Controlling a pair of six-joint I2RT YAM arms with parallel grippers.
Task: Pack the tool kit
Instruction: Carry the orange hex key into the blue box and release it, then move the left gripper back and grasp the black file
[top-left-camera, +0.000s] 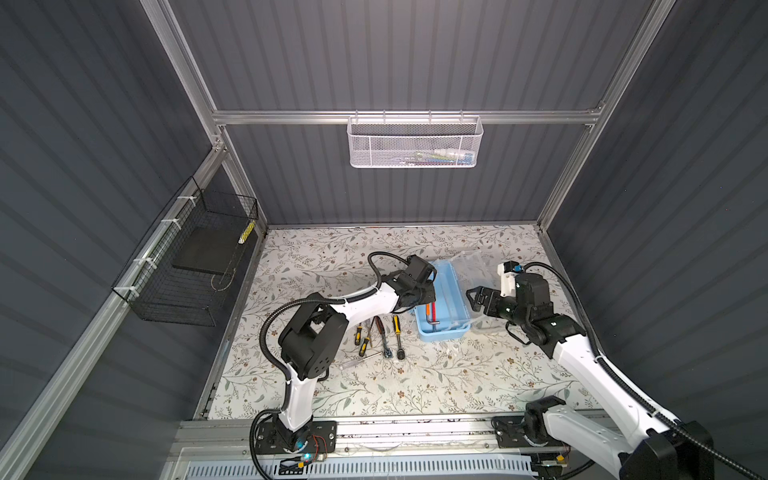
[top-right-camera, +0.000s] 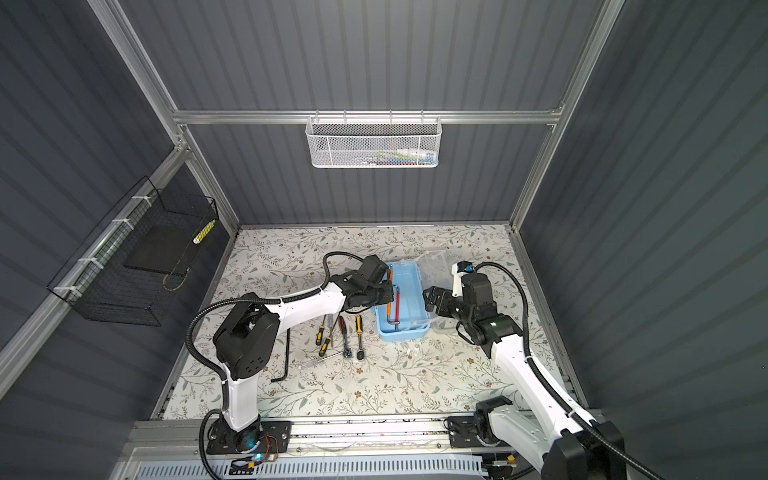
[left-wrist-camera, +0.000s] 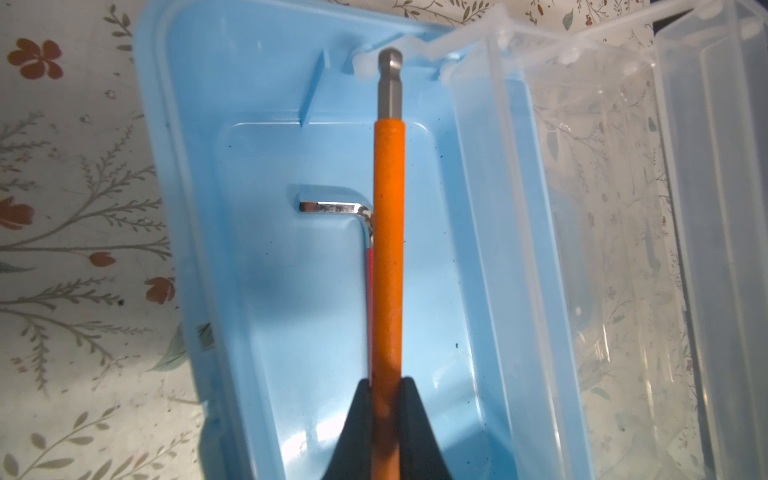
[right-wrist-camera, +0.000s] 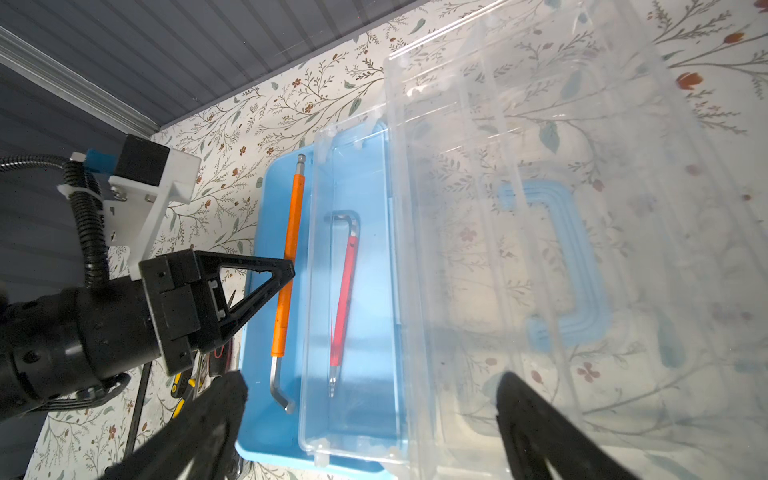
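Over the open box (left-wrist-camera: 187, 187), the left claw (left-wrist-camera: 386, 388) pinches the orange key (left-wrist-camera: 388, 249). Dropped askew, it may perch on the rim or cross the red key (right-wrist-camera: 345, 299) inside. Its long axis runs along the box, ball tip toward the far end wall. Right claw (right-wrist-camera: 372, 380) hangs spread near the lid (right-wrist-camera: 582, 124).

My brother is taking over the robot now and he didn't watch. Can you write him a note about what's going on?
Left gripper: shut on the orange hex key, holding it over the open blue box.
Right gripper: open, by the clear lid, which is swung open; I cannot tell if it touches.
Done: the red hex key lies in the box.
To do: release the orange key, then pack the screwdrivers, ratchets and black hex key from the table, and close the lid.
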